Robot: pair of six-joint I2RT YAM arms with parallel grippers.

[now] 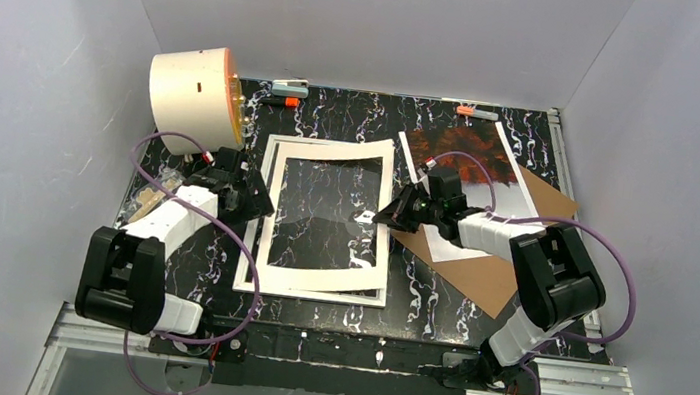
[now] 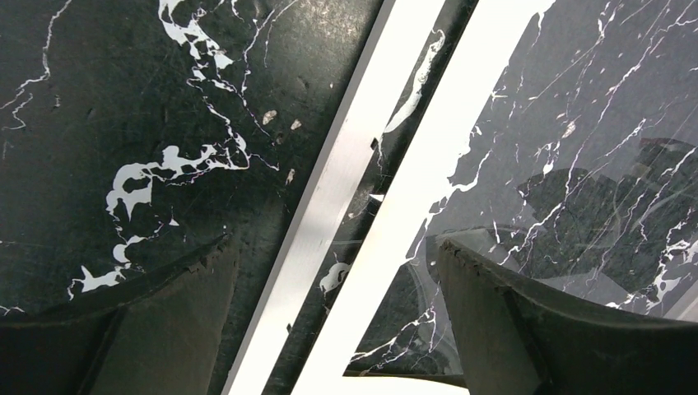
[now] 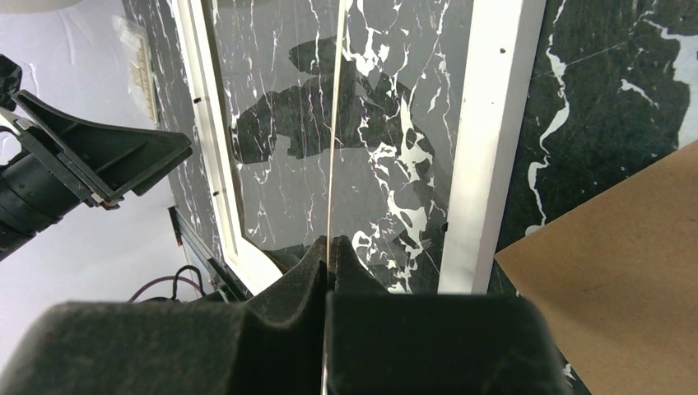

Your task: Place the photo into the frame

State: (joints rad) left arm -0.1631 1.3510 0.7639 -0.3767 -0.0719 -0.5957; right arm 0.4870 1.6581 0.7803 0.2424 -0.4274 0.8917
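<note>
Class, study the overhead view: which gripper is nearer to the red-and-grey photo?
Right. The right gripper is just left of the photo, over the right side of the frame; the left gripper is farther off, at its left edge.

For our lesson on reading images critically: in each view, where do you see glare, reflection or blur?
Top external: even light, sharp throughout, faint sheen on the clear pane. Left wrist: the frame rail shines bright; left tool fingers soft and dark. Right wrist: right tool blurred near the lens; an arm's dark reflection in the pane.
</note>
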